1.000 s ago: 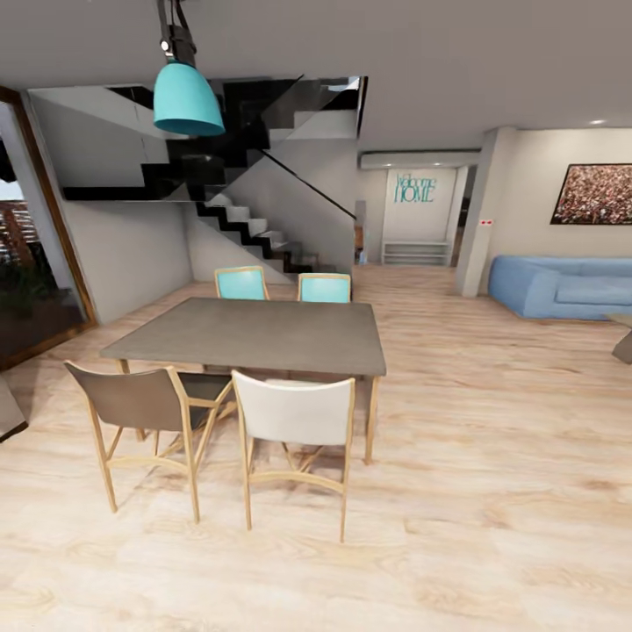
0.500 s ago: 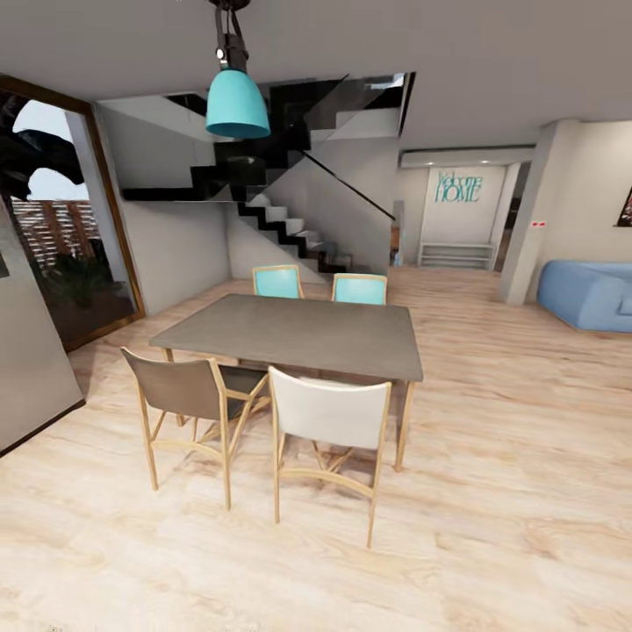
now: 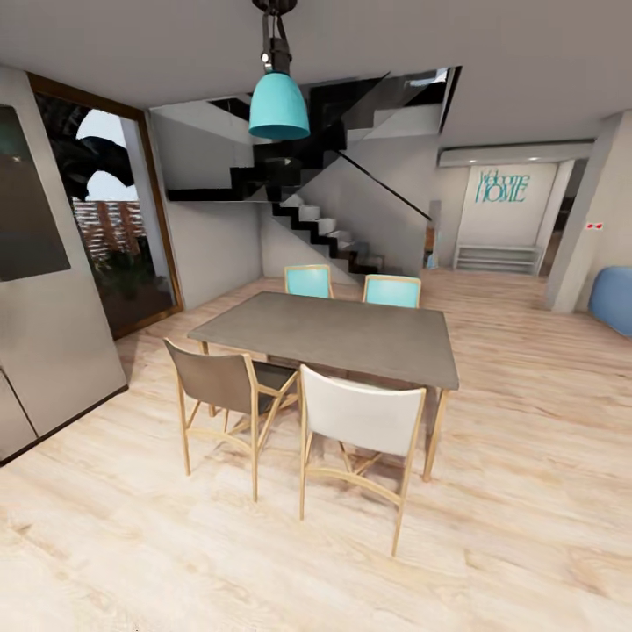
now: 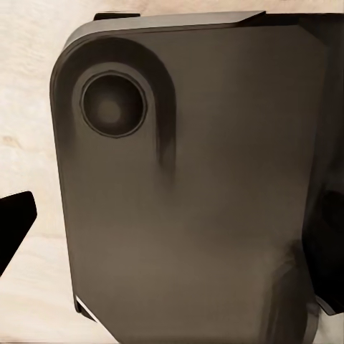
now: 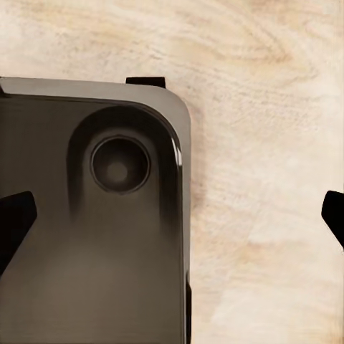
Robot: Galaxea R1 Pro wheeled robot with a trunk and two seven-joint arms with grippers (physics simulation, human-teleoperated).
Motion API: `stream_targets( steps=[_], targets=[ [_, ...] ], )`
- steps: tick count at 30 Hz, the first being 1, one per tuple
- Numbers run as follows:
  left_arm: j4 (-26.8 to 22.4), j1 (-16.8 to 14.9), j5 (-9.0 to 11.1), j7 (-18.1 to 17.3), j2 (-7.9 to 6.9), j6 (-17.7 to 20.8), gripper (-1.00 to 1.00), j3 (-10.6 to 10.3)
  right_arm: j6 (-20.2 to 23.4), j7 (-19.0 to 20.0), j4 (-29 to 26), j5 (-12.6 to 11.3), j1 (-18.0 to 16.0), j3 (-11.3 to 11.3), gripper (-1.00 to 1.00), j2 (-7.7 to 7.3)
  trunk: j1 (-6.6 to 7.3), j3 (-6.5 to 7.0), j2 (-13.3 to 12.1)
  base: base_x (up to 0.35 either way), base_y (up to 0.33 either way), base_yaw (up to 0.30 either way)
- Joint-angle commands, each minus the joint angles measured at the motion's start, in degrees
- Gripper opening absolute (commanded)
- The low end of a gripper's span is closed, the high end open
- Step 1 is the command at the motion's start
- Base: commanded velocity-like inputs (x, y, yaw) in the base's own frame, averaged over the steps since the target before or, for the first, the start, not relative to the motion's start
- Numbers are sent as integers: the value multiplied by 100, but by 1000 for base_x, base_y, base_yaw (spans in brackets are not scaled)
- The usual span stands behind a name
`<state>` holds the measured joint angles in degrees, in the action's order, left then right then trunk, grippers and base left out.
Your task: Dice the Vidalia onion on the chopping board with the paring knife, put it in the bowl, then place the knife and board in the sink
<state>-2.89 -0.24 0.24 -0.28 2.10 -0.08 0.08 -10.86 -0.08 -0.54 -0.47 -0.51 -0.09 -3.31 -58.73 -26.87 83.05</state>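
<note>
The sink, Vidalia onion, chopping board, paring knife, bowl and countertop are out of view. The head view looks into a dining area with light wood floor (image 3: 527, 491). My left gripper (image 4: 172, 229) hangs over a dark rounded part of my own base (image 4: 186, 179), one black fingertip (image 4: 14, 229) at the picture's edge. My right gripper (image 5: 172, 222) stands open with nothing between its fingertips (image 5: 13, 226), above the same kind of dark base part (image 5: 86, 236) and bare floor (image 5: 258, 179).
A grey dining table (image 3: 333, 329) with several chairs, one white (image 3: 360, 421) and one brown (image 3: 215, 382), stands ahead. A teal pendant lamp (image 3: 278, 105) hangs above it. A grey refrigerator is close at left, stairs (image 3: 325, 233) behind, a blue sofa (image 3: 614, 298) far right.
The camera has turned left: table, lamp and stairs slid right in the picture, the sofa moved almost off the right edge, and the grey refrigerator came in at left.
</note>
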Motion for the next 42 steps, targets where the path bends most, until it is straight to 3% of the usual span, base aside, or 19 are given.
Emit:
stream_targets(
  steps=[1,19,20,24,28,38,42],
  targets=[
    [-1,-2,2,-4,1,-1,100,1,-100,-1,6,-4,-2,-3,100,-1,0,-6,3,0,0,237],
    [-1,-2,6,-23,17,-22,100,20,-293,-10,19,3,-2,-13,100,-12,0,-6,3,0,0,219],
    [-1,-2,8,-22,132,-46,100,30,-293,-10,19,3,-2,-15,100,-12,0,-6,3,0,0,215],
    [-1,-2,9,-12,307,-73,100,28,-293,-10,19,3,-2,-17,100,-12,0,-6,3,0,0,215],
    [-1,-2,4,-8,338,-87,100,40,-293,-10,19,3,-2,-17,100,-12,0,-6,3,0,0,215],
    [-1,-2,9,-5,333,-89,100,38,-293,-10,19,3,-2,-17,100,-12,0,-6,3,0,0,215],
    [4,-2,14,8,105,-69,100,53,-293,-10,19,3,-2,-16,100,-12,0,-6,3,0,0,215]
  ],
)
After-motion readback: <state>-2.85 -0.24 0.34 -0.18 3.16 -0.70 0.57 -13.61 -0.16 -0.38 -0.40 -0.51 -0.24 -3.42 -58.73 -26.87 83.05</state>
